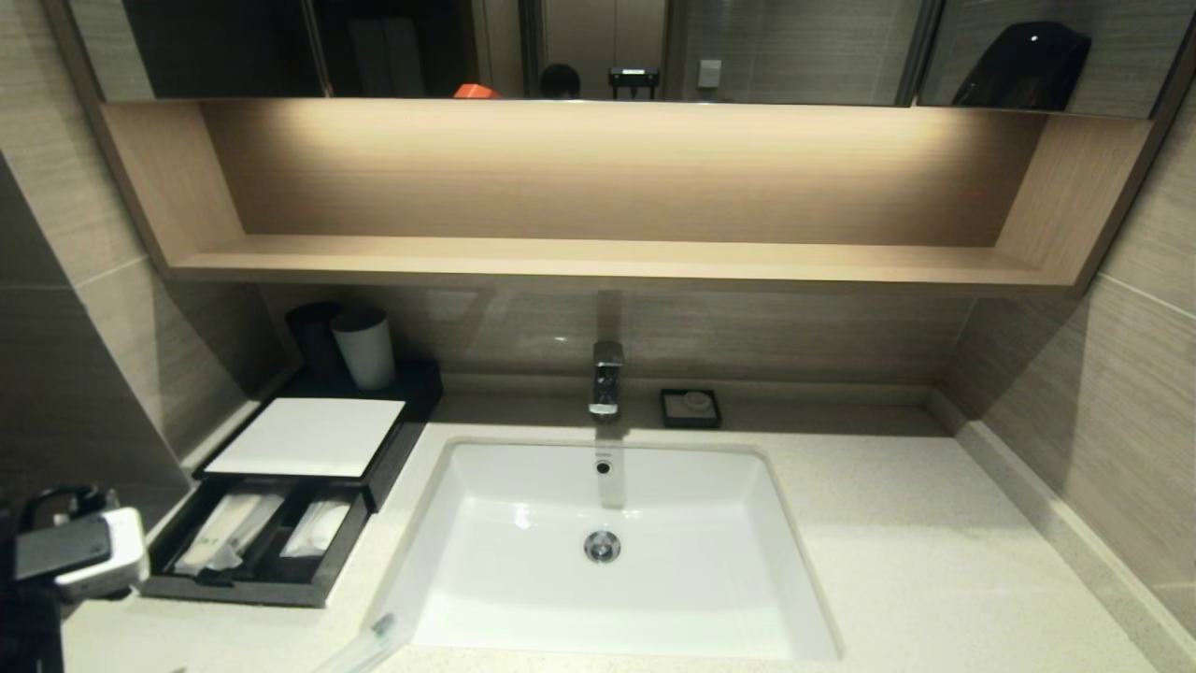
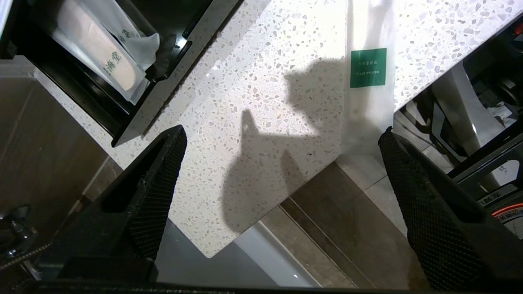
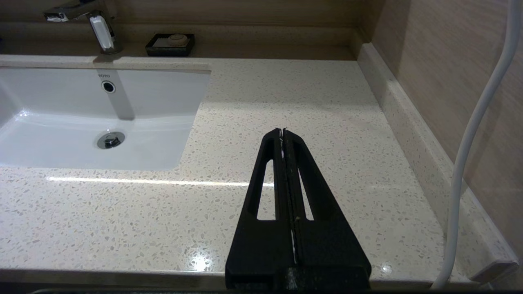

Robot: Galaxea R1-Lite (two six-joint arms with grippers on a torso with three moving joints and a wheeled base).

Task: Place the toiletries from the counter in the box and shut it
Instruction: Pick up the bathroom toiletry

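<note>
The dark box [image 1: 308, 439] with a white top panel stands left of the sink, its drawer [image 1: 252, 547] pulled out with whitish packets [image 1: 229, 533] inside. One slim packet with a green label [image 2: 367, 69] lies on the speckled counter [image 2: 253, 102] at its front edge; its end shows in the head view [image 1: 369, 640]. My left gripper [image 2: 282, 151] is open and empty, above the counter's front corner between drawer and packet. My right gripper [image 3: 283, 132] is shut and empty, over the counter right of the sink; it does not show in the head view.
A white sink [image 1: 607, 542] with a tap [image 1: 605, 379] fills the counter's middle. A black soap dish [image 1: 690, 408] sits behind it. A grey cup [image 1: 364, 348] and a dark cup stand behind the box. A wooden wall shelf [image 1: 607, 257] hangs above.
</note>
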